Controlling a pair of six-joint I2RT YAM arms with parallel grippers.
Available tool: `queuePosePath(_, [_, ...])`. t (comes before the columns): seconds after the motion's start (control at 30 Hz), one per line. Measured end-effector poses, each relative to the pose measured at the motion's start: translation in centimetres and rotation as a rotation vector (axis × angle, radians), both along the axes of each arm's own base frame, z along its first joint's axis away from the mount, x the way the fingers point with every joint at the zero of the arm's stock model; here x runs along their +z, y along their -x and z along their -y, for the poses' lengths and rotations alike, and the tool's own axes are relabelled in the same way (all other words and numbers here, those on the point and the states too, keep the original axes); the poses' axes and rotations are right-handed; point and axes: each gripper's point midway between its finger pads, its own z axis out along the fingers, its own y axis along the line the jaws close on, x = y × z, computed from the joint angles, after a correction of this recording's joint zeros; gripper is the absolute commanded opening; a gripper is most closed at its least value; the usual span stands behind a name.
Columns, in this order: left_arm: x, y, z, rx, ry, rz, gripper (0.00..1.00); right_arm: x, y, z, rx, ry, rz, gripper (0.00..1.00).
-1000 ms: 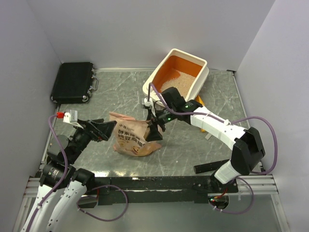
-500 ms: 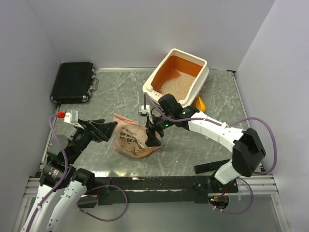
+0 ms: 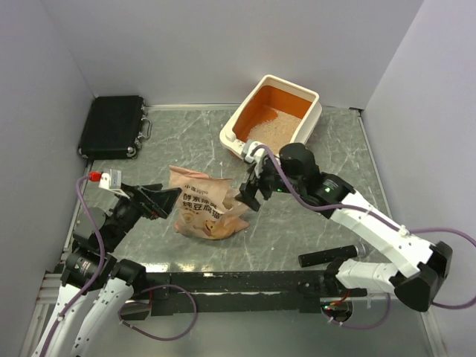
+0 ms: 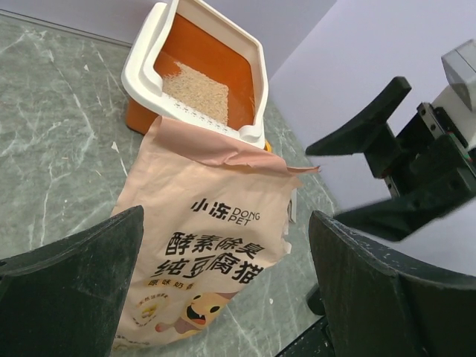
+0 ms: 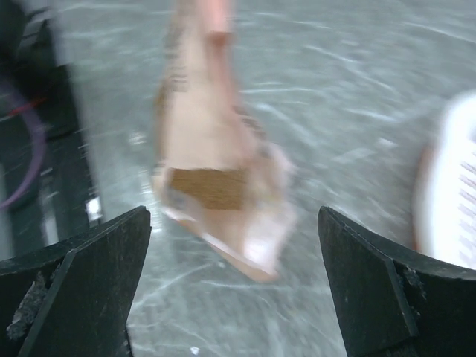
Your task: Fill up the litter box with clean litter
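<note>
A black case point(image 3: 113, 126) is lying at the table's point(image 3: 186, 141) far-left corner. The left gripper point(image 3: 169, 202) is gaping wide, holding nothing, just beside the peach-pink bag point(image 3: 201, 212) slumping mid-table. The right gripper point(image 3: 249, 195), likewise spread and empty, is hovering at the bag's right edge. Far right, the litter box point(image 3: 239, 113) is sitting with clean litter point(image 3: 269, 128) covering part of its orange floor.

This is a robot test cell in a lab, not a home. Plain pale walls point(image 3: 208, 44) box in a grey marbled table point(image 3: 186, 137) on 3 sides. 2 robot arms, a left arm point(image 3: 119, 216) and a right arm point(image 3: 372, 223), are bolted to a rail point(image 3: 238, 285) at the near edge, trailing purple cables point(image 3: 79, 202). A litter box point(image 3: 238, 123), a bag point(image 3: 199, 212) and a black case point(image 3: 111, 126) sit out like props.
</note>
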Motion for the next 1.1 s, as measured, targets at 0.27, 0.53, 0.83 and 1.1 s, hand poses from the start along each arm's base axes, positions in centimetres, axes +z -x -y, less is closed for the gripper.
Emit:
queuePosePath(0.27, [-0.3, 0.2, 0.5, -0.032, -0.003, -0.007, 0.97, -4.4, -8.4, 11.6, -0.686, 0.107, -0.139, 1.00])
queuePosePath(0.53, [-0.6, 0.5, 1.0, -0.068, -0.006, -0.013, 0.97, -13.3, -9.9, 24.1, -1.213, 0.193, -0.389, 1.00])
queuePosePath(0.83, [-0.1, 1.3, 1.4, -0.107, 0.004, 0.014, 0.97, -16.9, -11.7, 27.8, -1.294, 0.112, -0.513, 0.96])
queuePosePath(1.1, [0.1, 1.6, 1.5, -0.118, 0.008, 0.028, 0.97, -22.3, -12.4, 27.3, -1.246, 0.156, -0.664, 0.94])
